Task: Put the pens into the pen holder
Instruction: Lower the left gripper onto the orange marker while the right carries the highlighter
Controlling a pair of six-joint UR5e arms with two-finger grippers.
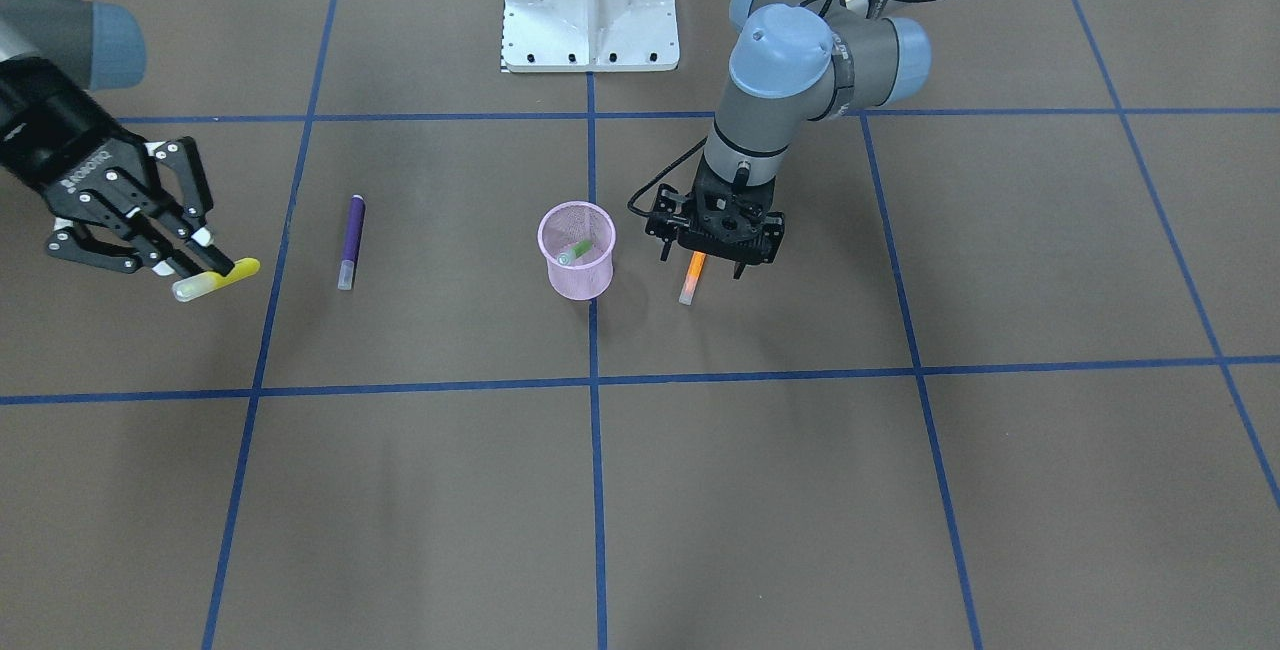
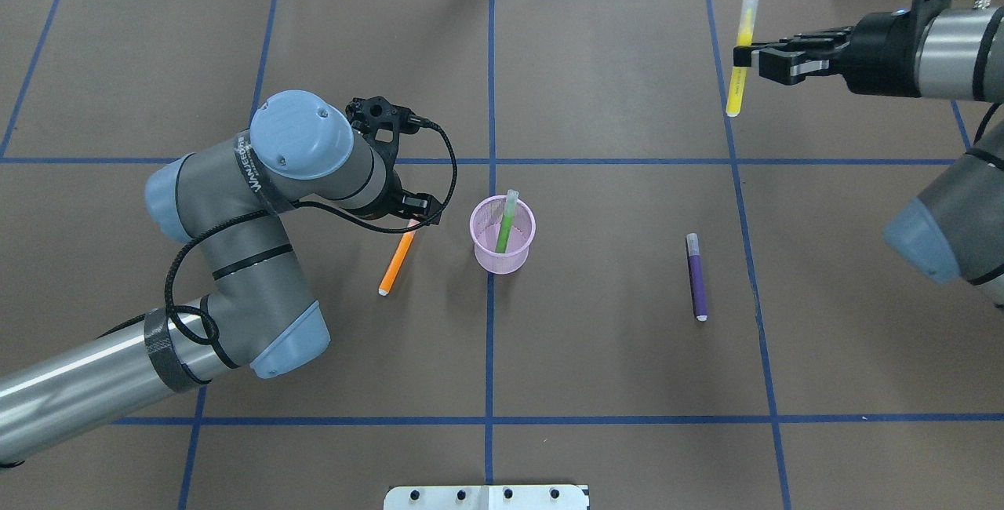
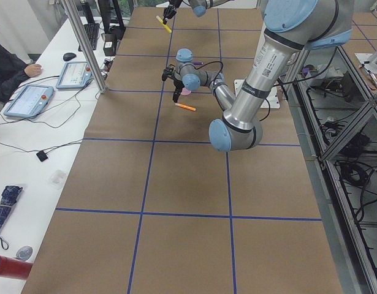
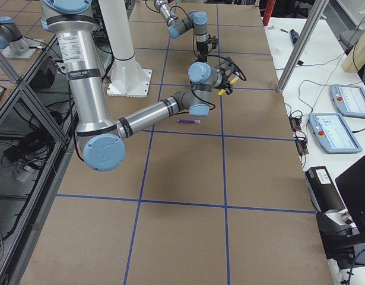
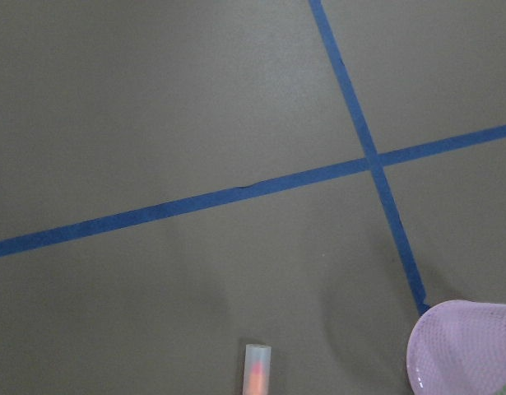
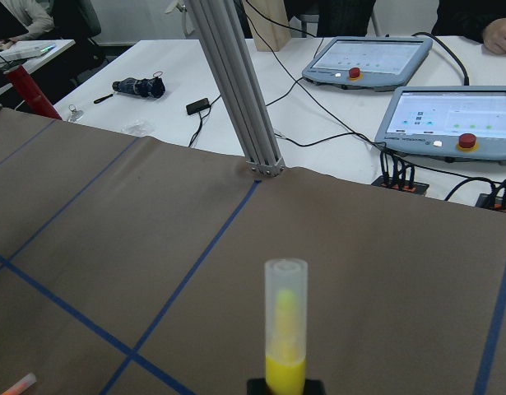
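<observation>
The pink mesh pen holder (image 1: 590, 280) stands upright at the table's middle with a green pen (image 2: 503, 232) leaning inside it. An orange pen (image 1: 692, 276) lies on the table beside it. My left gripper (image 1: 701, 264) points down over that pen's far end, with its fingers apart on either side of it. Only the pen's pale cap (image 5: 257, 370) shows in the left wrist view. My right gripper (image 2: 745, 55) is shut on the yellow pen (image 1: 215, 279) and holds it above the table. A purple pen (image 2: 696, 275) lies flat between the holder and my right arm.
The white robot base plate (image 1: 590, 10) sits at the table's robot side. Blue tape lines (image 1: 594, 370) grid the brown table cover. Beyond the far edge are a metal post (image 6: 236, 82) and control tablets (image 6: 450, 111).
</observation>
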